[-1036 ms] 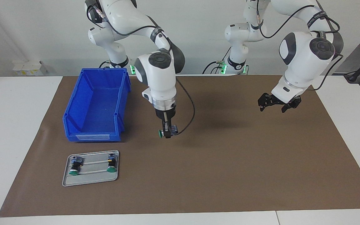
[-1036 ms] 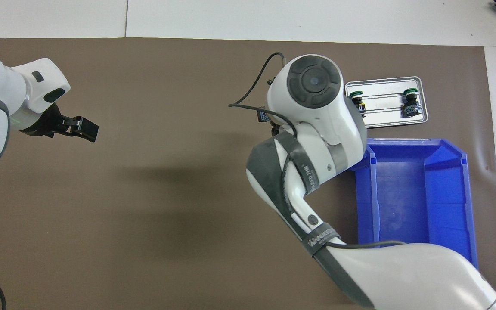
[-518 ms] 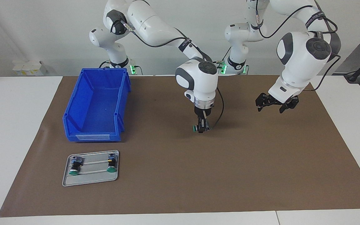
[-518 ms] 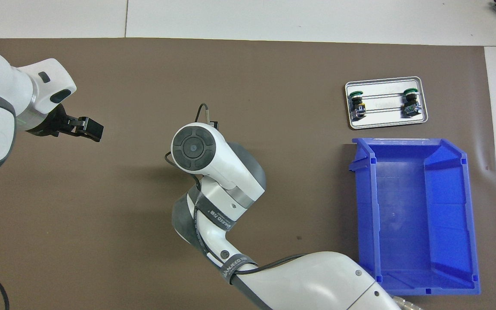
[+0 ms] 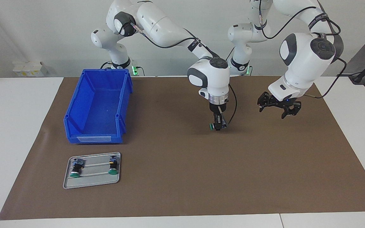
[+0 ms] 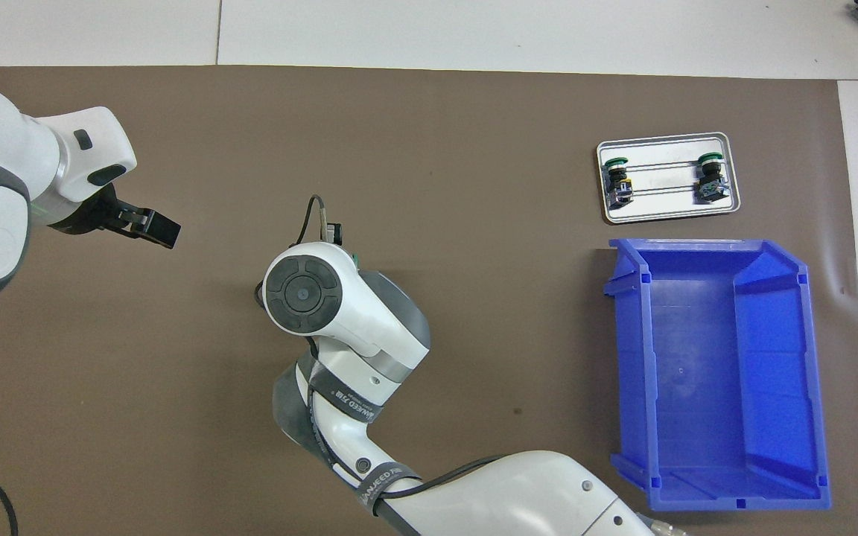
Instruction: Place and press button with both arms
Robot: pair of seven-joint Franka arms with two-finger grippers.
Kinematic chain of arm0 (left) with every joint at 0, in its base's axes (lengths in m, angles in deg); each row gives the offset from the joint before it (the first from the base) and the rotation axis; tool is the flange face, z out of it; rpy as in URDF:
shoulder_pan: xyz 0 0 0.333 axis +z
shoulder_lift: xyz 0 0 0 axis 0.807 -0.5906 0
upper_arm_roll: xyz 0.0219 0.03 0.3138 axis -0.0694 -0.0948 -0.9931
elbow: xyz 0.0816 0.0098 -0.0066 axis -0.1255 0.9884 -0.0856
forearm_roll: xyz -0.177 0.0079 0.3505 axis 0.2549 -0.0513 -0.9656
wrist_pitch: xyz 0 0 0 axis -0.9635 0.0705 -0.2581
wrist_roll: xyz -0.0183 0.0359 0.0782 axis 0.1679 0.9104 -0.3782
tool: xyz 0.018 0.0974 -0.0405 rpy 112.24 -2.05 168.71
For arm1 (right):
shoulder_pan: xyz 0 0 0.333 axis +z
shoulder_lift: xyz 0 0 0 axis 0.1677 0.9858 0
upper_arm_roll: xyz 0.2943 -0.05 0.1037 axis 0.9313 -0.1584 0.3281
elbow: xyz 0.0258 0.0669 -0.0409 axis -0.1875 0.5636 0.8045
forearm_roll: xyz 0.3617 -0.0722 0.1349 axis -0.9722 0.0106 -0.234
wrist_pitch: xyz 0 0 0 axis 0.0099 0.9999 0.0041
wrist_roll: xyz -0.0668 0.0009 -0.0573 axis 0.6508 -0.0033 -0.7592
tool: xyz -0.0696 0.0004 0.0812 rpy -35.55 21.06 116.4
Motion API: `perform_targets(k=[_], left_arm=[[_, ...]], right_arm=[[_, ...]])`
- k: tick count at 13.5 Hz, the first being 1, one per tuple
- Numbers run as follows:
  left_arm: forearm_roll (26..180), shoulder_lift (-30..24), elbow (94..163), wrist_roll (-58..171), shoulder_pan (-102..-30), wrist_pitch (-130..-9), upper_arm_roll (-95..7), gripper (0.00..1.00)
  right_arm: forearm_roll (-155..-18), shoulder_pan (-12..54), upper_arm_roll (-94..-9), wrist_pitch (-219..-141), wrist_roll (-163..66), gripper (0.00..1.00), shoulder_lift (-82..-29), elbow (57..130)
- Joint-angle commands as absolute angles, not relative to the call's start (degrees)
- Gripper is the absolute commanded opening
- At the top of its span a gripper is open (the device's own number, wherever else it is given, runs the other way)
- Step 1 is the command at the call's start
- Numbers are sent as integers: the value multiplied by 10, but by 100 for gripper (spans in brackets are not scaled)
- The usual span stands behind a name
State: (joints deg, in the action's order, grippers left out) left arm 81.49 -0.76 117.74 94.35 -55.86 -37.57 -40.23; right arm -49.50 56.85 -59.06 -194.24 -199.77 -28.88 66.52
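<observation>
The right end effector [image 5: 217, 126] pinched the button [image 5: 214, 126], held low over the middle of the table [image 5: 201, 177], green cap sideways. The left end effector [image 5: 277, 107] hung wide open and empty over the mat toward its own end. A blue bin [image 5: 97, 104] and a tray [image 5: 92, 183] with two more buttons [image 5: 93, 168] lay toward the right arm's end, the tray near the table's edge farthest from the robots.

The button [image 5: 216, 126], a small push button with a round green cap on a black boxy body, lies on its side in the air, cap toward the right arm's end of the desk, pinched in the right claw [image 5: 218, 125] over the brown mat [image 5: 201, 177].
</observation>
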Motion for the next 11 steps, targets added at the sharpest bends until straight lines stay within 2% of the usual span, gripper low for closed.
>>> perform_targets(k=[1, 3, 4, 5, 7, 11], left_arm=[[830, 20, 1232, 1007, -563, -423, -407, 100], [831, 22, 1236, 1051, -563, -428, -407, 100], [831, 22, 1236, 1069, -563, -428, -407, 100], [832, 22, 1236, 1079, -563, -428, -407, 100], [846, 22, 1236, 1103, -563, -434, -406, 100], [883, 23, 1245, 1197, -563, -449, -406, 100]], right_arm=[[-483, 574, -589, -1960, -2018, 0, -258, 660], [-483, 574, -589, -1961, -2018, 0, -258, 660], [-481, 575, -589, -1964, -2018, 63, -258, 661], [-464, 576, -589, -1963, -2017, 100, -260, 661], [-430, 576, -587, -1952, -2012, 100, -272, 661], [-432, 559, -587, -1910, -1949, 100, -336, 686]])
